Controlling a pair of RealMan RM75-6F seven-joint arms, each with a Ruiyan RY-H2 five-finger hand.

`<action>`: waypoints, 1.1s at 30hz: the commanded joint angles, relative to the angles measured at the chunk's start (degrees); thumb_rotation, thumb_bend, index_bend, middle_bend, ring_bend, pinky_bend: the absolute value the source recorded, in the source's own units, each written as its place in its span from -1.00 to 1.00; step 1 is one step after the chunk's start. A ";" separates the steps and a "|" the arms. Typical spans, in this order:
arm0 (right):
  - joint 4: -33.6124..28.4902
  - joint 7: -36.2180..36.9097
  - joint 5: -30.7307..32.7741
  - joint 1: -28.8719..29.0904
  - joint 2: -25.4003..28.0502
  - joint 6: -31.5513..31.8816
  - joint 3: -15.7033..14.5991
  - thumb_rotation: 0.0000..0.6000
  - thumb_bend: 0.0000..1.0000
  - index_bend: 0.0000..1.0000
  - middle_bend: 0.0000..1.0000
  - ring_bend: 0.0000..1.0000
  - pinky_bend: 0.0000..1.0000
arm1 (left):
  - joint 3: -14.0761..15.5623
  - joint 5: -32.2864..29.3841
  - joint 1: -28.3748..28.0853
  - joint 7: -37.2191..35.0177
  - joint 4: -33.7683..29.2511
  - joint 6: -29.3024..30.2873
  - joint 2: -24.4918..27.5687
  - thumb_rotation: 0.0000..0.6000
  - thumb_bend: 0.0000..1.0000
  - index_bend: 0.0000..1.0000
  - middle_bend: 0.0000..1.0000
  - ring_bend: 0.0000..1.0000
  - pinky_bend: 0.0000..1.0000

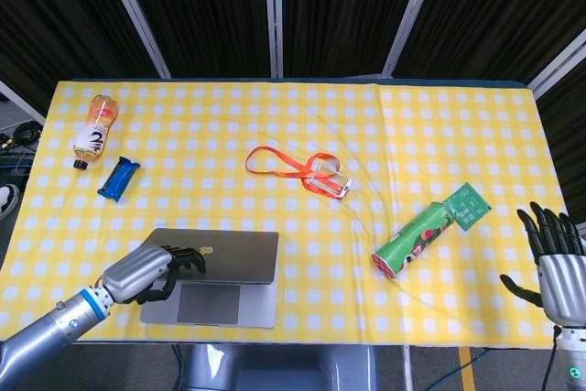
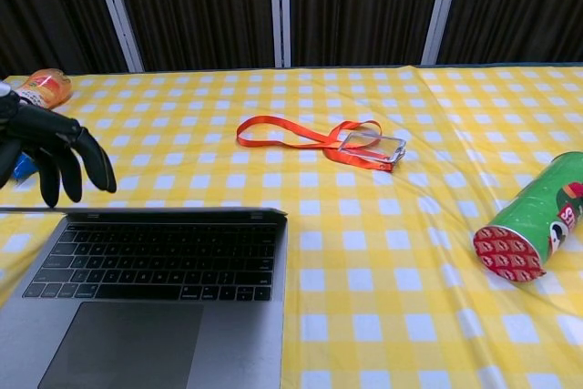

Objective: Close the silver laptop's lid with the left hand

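- Head view: silver laptop (image 1: 215, 267) at the near left edge of the yellow checked table (image 1: 412, 125), lid tipped far down over the keyboard, trackpad strip showing in front; left hand (image 1: 151, 272) lies on the lid's left part, fingers (image 1: 188, 258) draped over it, pressing rather than gripping; right hand (image 1: 554, 258) well apart at the near right corner, fingers spread, holding nothing
- Chest view: lid seen edge-on as a thin line above the keyboard (image 2: 155, 261), a gap left beneath; left hand (image 2: 46, 152) fingers hang over the lid's left end; right hand not visible here
- Step: mid-close, lid not yet flat on the base
- Next: push the lid down until it meets the base, then lift the hand off
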 commanded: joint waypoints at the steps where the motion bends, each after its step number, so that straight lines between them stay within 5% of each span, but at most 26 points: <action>1: -0.01 -0.07 0.02 0.00 -0.01 -0.02 0.00 1.00 -1.00 -1.00 -1.00 -1.00 -1.00 | 1.56 1.59 0.72 -0.85 1.92 1.39 -1.81 1.00 1.00 -0.31 -0.48 -0.35 -0.26; 15: 0.08 -0.17 -0.06 -0.01 -0.05 -0.03 -0.02 1.00 -1.00 -1.00 -1.00 -1.00 -1.00 | 5.52 2.72 1.92 -2.53 14.79 4.76 -14.16 1.00 1.00 -0.28 -0.47 -0.35 -0.26; 33: -0.05 0.24 -0.18 -0.11 0.13 0.08 -0.07 1.00 -1.00 -1.00 -1.00 -1.00 -1.00 | 7.66 0.28 1.32 -0.58 18.90 4.18 -19.61 1.00 1.00 -0.28 -0.47 -0.35 -0.26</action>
